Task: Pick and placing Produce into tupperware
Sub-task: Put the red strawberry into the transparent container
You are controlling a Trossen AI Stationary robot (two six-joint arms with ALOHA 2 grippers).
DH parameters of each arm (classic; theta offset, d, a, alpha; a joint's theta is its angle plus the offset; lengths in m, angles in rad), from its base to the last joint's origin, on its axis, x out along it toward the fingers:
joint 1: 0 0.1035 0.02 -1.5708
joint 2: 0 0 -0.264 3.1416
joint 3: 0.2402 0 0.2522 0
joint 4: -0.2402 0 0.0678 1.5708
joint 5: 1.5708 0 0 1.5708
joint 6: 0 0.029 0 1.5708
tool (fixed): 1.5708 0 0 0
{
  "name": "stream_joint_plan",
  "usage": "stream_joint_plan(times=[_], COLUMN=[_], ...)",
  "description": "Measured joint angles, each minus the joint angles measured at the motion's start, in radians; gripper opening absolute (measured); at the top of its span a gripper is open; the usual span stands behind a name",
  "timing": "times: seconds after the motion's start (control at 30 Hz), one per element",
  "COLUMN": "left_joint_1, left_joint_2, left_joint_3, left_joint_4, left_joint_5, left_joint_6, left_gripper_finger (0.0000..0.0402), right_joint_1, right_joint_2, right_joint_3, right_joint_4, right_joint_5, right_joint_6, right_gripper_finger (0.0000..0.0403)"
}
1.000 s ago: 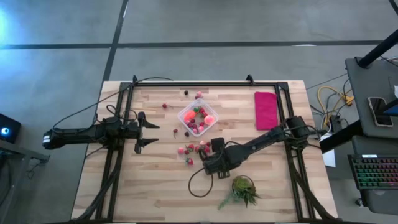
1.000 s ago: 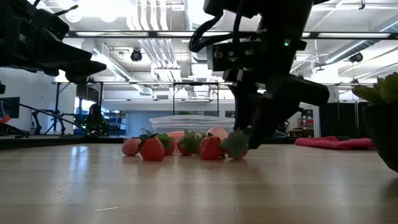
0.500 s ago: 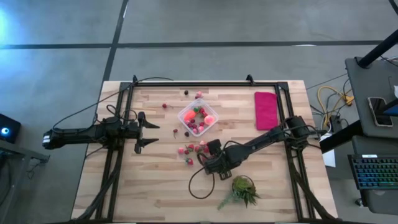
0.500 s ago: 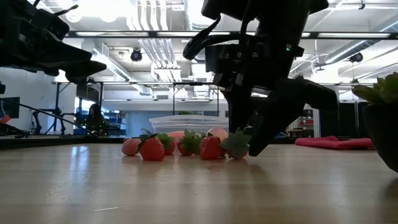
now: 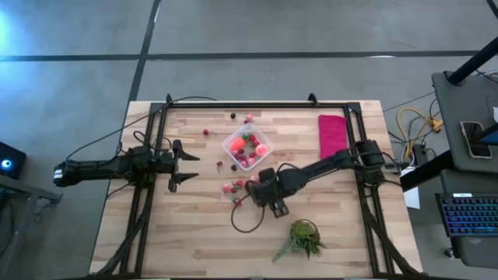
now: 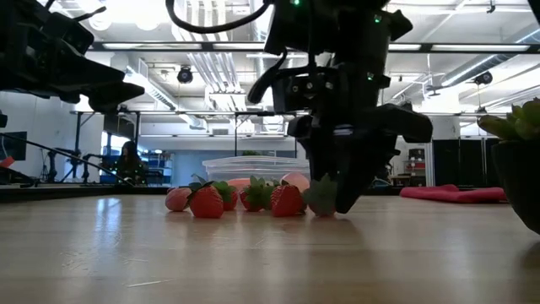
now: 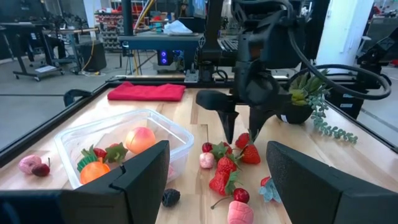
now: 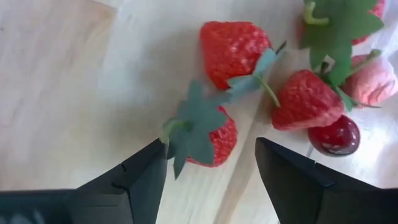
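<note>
Your target, a small red toy strawberry with a green leafy cap (image 8: 208, 134), lies on the light wooden table (image 5: 194, 233) near its middle, at the near edge of a loose cluster of red and pink berry pieces (image 5: 240, 189). The clear square plastic tupperware (image 5: 247, 148) sits just behind that cluster, toward the far edge, with orange and red pieces inside. Your right gripper (image 8: 211, 171) hangs right over the strawberry, fingers apart on either side, not clamped. Your left gripper (image 5: 189, 168) waits near the left edge, fingers spread, holding nothing. A flat magenta cloth (image 5: 333, 137) lies by the far right corner, and a green spiky plant (image 5: 304, 238) stands by the near edge.
</note>
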Motion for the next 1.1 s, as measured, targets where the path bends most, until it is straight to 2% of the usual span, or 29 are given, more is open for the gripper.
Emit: stream_joint_plan(times=[0.47,1.1], left_joint_1=[0.0,0.0], left_joint_2=[0.0,0.0], left_joint_3=[0.0,0.0], left_joint_4=[0.0,0.0], left_joint_5=[0.0,0.0], left_joint_6=[0.0,0.0], left_gripper_finger=[0.0255,0.0255], right_joint_1=[-0.012,-0.022], right_joint_2=[0.0,0.001], right_joint_3=[0.0,0.0], right_joint_4=[0.008,0.066], right_joint_5=[-0.067,-0.068], right_joint_6=[-0.009,0.029], right_gripper_finger=[0.0219,0.0219])
